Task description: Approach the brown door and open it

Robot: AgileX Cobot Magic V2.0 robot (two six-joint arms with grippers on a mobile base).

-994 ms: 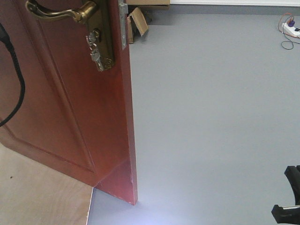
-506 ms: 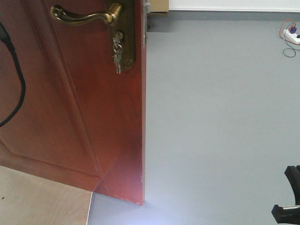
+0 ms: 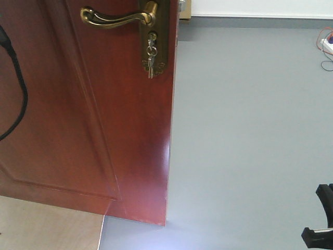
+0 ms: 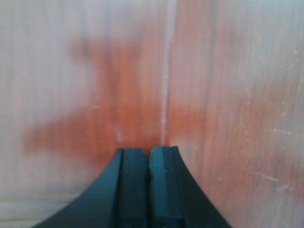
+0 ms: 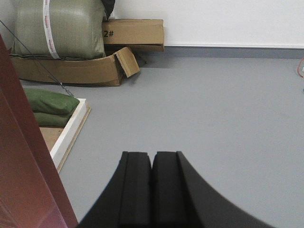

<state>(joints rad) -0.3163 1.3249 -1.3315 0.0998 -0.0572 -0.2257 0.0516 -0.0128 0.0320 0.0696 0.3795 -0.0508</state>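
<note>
The brown door (image 3: 78, 114) fills the left half of the front view, standing open with its free edge toward the grey floor. Its brass lever handle (image 3: 117, 19) and lock plate with hanging keys (image 3: 151, 57) sit at the top. My left gripper (image 4: 148, 154) is shut and empty, its tips right up against the door's wood (image 4: 213, 95). My right gripper (image 5: 152, 159) is shut and empty, pointing over the grey floor, with the door's edge (image 5: 23, 166) at its left. Part of the right arm (image 3: 321, 219) shows at the front view's lower right.
Grey floor (image 3: 250, 130) lies right of the door. Cardboard boxes (image 5: 95, 66), a large green sack (image 5: 59, 28) and green bags (image 5: 50, 107) on a white-edged board stand beyond the door. A power strip with cables (image 3: 328, 47) lies far right. A black cable (image 3: 21, 94) hangs at left.
The door's edge and handle have shifted rightward in the front view over the last second. The boxes seen behind it are now mostly hidden in that view. The right arm looks unmoved.
</note>
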